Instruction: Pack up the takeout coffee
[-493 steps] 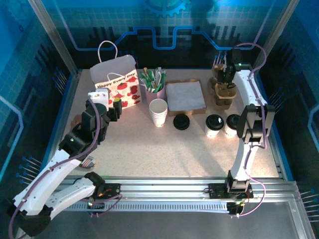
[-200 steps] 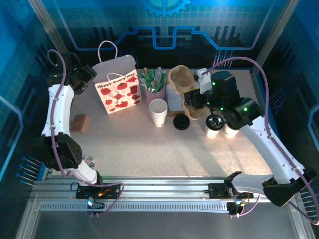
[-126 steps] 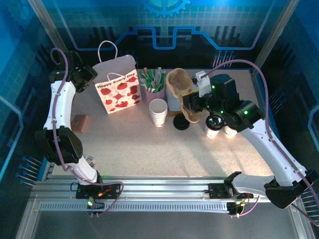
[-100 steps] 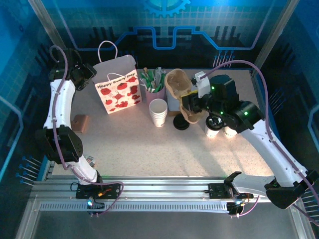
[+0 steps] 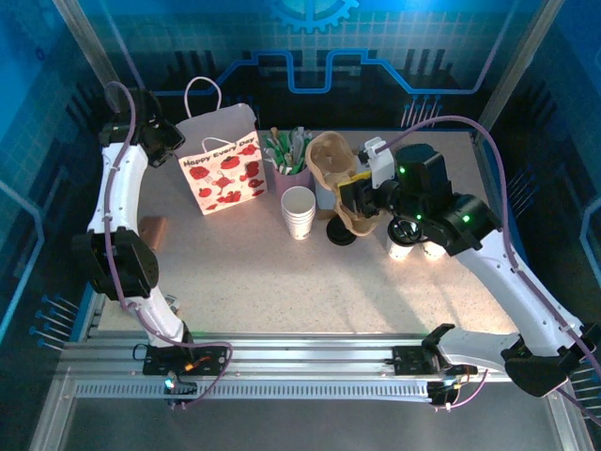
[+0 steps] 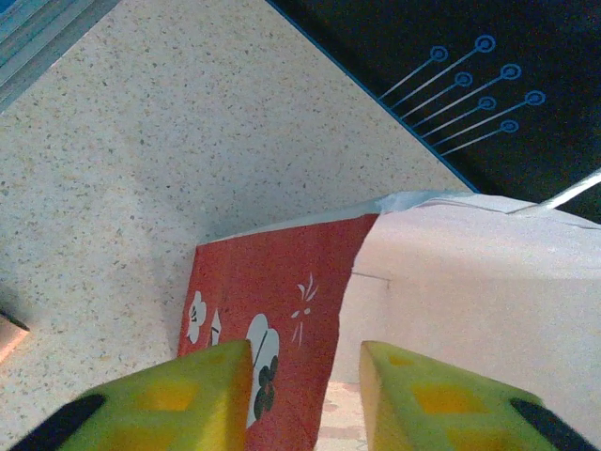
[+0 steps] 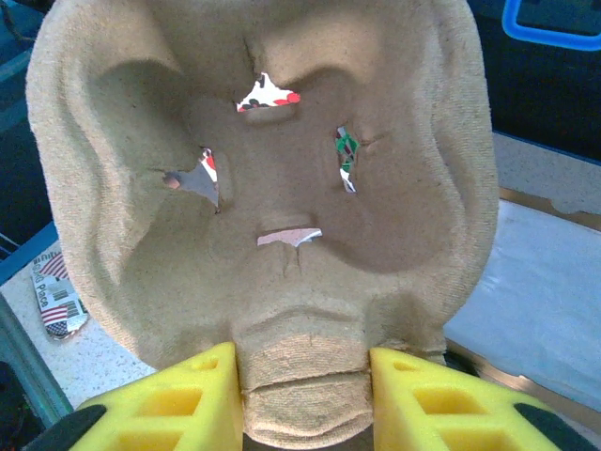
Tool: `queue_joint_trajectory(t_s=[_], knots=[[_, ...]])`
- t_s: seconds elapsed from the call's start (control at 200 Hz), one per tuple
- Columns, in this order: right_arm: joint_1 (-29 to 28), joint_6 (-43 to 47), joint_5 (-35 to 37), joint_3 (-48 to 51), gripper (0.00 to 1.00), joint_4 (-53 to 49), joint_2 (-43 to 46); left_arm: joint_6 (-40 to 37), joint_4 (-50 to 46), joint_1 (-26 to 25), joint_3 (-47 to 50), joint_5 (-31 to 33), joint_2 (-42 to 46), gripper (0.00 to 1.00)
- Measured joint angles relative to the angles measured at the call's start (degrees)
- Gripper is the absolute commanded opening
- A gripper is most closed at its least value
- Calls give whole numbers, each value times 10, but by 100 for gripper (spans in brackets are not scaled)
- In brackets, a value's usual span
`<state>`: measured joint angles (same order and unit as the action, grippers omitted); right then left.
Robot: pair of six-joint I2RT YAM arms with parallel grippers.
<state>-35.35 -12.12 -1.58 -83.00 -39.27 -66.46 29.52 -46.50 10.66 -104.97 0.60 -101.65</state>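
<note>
Your left claw (image 6: 306, 390) was partly open, fingers straddling an edge of the gift bag (image 5: 223, 169), not pinching it. Your right claw (image 7: 305, 399) was clamped on the pulp cup carrier (image 7: 282, 235), held tilted above the surface (image 5: 282, 282). The takeout coffee (image 5: 400, 246) stood lidded on the surface, under your right arm.
</note>
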Motion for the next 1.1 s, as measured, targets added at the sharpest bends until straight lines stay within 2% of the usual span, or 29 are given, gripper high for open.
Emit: queue_joint_trajectory(t_s=[0.11, 0.445, 0.725, 1.101], knots=[[-2, 6, -4, 0, 36, 4, 1, -11, -2, 0, 0, 0, 0, 23], [-18, 23, -19, 0, 36, 4, 1, -33, -9, 1, 1, 0, 0, 0], [-30, 44, -30, -7, 35, 3, 1, -36, -19, 10, 4, -5, 35, 0], [-45, 63, -37, -30, 35, 3, 3, -22, -21, 14, 66, -52, 213, 0]])
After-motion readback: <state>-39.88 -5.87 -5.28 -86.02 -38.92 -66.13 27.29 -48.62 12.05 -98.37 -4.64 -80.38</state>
